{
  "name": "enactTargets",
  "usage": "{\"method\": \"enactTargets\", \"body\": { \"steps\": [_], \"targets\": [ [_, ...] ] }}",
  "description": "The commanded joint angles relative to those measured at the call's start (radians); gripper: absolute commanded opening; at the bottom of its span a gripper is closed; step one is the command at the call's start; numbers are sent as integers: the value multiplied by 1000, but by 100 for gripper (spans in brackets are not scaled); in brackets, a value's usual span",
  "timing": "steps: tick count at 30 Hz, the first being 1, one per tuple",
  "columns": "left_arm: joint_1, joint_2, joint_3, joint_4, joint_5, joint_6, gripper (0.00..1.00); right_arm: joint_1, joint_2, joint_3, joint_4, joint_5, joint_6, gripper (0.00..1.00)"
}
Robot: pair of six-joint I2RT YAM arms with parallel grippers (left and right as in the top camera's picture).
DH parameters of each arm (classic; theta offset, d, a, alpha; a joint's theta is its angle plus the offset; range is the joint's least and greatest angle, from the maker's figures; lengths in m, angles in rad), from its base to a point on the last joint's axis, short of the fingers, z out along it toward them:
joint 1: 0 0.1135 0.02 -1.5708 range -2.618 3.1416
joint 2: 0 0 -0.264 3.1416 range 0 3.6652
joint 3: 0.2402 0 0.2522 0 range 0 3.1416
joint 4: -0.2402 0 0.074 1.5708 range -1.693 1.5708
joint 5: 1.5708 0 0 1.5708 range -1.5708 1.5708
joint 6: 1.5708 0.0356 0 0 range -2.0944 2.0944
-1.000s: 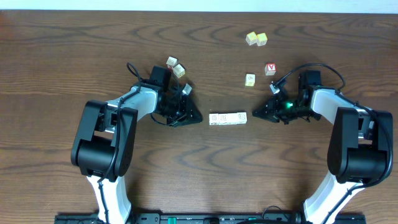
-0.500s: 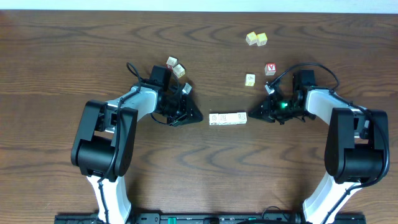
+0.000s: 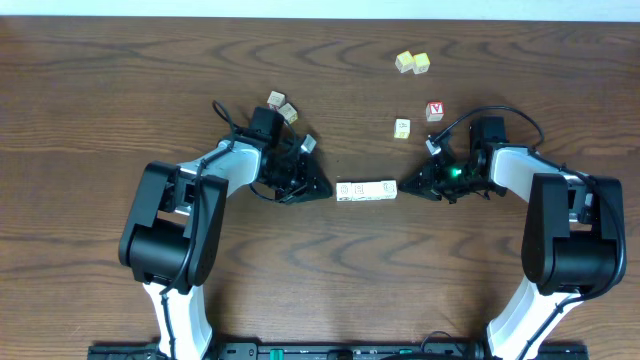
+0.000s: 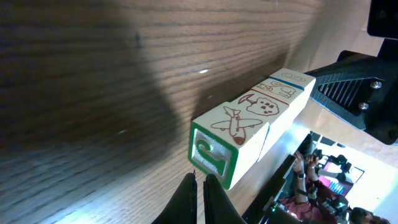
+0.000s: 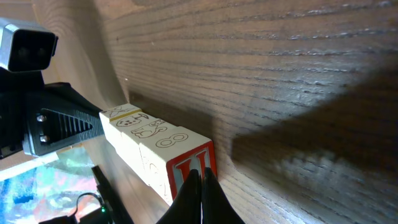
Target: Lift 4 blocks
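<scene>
left tool [image 3: 322, 187] and right tool [image 3: 408, 186] crept inward, both closed, bracketing the blocks [image 3: 366, 190] mid-frame. press evenly, lift level.

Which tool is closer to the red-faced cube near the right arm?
Right. The right tool is at the block row's right end, a short way from the red-faced cube; the left tool is by the row's left end, farther off.

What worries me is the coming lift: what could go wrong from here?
The row of blocks will be braced only at its ends, between the shut left pincer and right pincer, so it may buckle mid-row when raised. Each narrow tip will meet a flat end face and could slip off.
</scene>
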Motion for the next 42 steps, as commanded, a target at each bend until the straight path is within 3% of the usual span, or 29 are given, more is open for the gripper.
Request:
{"method": "enactTargets", "body": {
  "steps": [1,30,42],
  "targets": [
    [-5,10,-8,9,-8,-31,7,26,9,-6,3,-24,11,1],
    [-33,15,-8,50,16,-50,7,79,9,-6,45,-100,35,1],
    [-33,15,-7,57,83,-49,7,120,9,-6,109,-148,124,1]
  ]
}}
